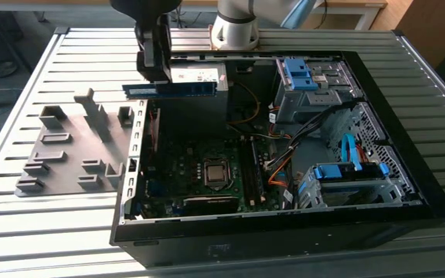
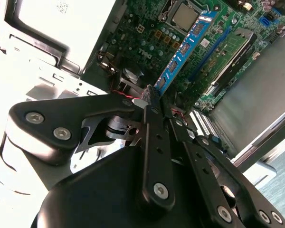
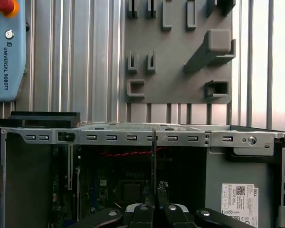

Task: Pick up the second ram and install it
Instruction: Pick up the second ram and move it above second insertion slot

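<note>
Blue second ram hangs level above the open computer case — fingers pinched near its middle, arm vertical — over a ribbed metal worktop.

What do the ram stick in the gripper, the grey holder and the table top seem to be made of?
The second ram: blue lacquered circuit board, likely fibreglass, with matt black chips. The grey holder: matt plastic by its even, dull colour, perhaps printed. The table: bare metal, probably aluminium, ribbed and reflecting light.
</note>
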Controlling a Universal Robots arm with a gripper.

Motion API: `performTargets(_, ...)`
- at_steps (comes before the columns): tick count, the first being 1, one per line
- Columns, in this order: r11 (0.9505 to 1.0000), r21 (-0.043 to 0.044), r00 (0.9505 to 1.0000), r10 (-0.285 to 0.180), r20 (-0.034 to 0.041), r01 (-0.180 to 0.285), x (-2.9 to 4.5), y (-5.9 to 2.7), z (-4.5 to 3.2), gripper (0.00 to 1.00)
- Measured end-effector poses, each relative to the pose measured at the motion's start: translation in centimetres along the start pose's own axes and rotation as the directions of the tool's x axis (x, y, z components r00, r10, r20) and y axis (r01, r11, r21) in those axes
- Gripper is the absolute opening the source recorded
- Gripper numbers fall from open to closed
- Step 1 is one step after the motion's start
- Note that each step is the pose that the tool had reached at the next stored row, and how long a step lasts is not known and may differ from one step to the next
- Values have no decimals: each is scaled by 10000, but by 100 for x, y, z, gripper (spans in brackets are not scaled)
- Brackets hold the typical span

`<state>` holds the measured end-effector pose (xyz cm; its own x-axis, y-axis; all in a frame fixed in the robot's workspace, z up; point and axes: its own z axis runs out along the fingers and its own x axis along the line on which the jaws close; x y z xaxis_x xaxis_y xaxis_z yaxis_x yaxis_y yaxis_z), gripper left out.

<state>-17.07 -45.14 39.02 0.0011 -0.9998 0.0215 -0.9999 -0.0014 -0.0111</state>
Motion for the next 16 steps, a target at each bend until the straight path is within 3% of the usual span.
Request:
performTargets(8, 10000, 0, 10000, 0, 0, 0, 0, -70, 1, 14)
performTargets(16, 10000, 0, 10000, 0, 0, 0, 0, -235, 3, 14)
